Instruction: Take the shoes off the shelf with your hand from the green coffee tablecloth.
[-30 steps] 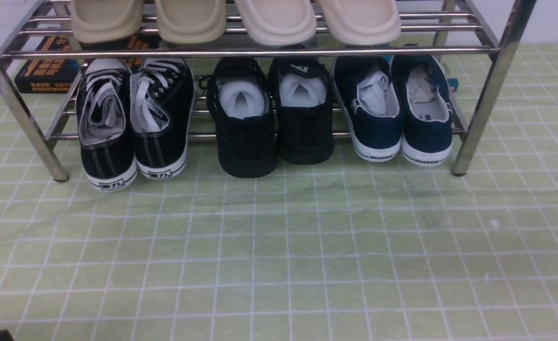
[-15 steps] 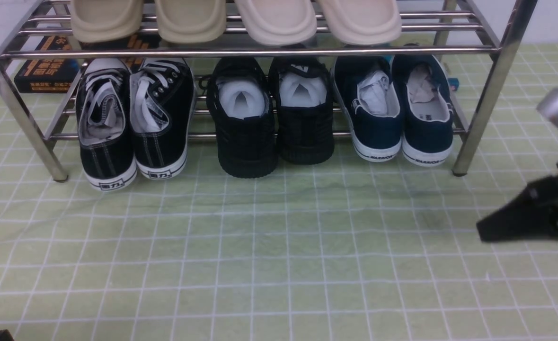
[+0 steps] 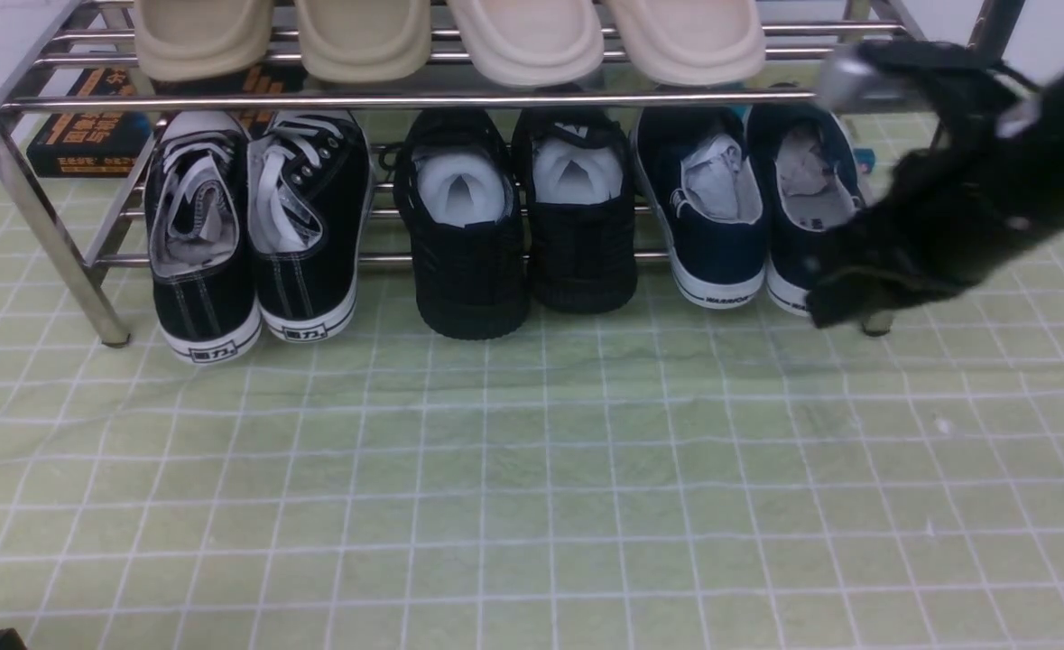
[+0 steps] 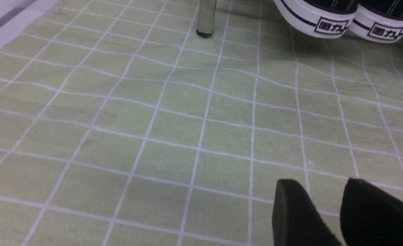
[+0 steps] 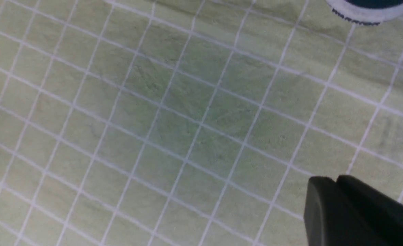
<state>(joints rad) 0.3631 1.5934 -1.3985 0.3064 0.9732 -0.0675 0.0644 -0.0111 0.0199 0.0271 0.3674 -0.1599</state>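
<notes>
Evidently, the right tool was pressed together at its tips, with nothing pinched. In the front view it was blurred near the right end of the shelf; whether the shoes were touched could not be told. The navy slip-ons were seen on the lower tier, toward the right, their white heels facing near. The left tool was slightly spread and unladen, over the green tablecloth.

For the approach, a low, slow entry from the near side was judged best: jaws were to be spread before contact, lined up with the slip-ons, and kept clear of the leg and upper bars. A firm but soft grip was called for, then a pull nearward before any lift.

Counted were two navy slip-ons, two all-black shoes, two lace-up sneakers, four pale clogs, one shelf and one tablecloth.
</notes>
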